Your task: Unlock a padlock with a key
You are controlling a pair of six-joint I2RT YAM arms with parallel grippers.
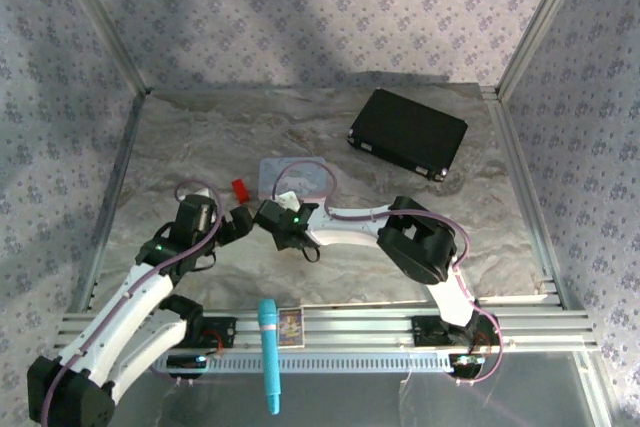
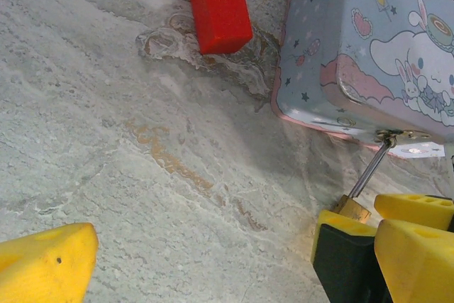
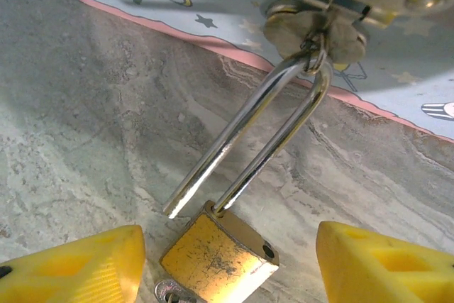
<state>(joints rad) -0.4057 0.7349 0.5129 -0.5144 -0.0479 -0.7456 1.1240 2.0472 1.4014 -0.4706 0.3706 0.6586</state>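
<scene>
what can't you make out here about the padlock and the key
- key: right wrist view, cut off by the bottom edge; only a silvery sliver under the padlock body, so whether it sits in the keyhole is unclear.
- padlock body: left wrist view, yellow-and-black fingers hide all but a brass corner.
- padlock and key: top external view, too small to pick out beside the tin.

Both arms reach inward over the middle of the bench point(image 1: 200, 147), left claw point(image 1: 238, 224) and right claw point(image 3: 227, 260) nearly meeting, each with its jaws spread apart.
</scene>
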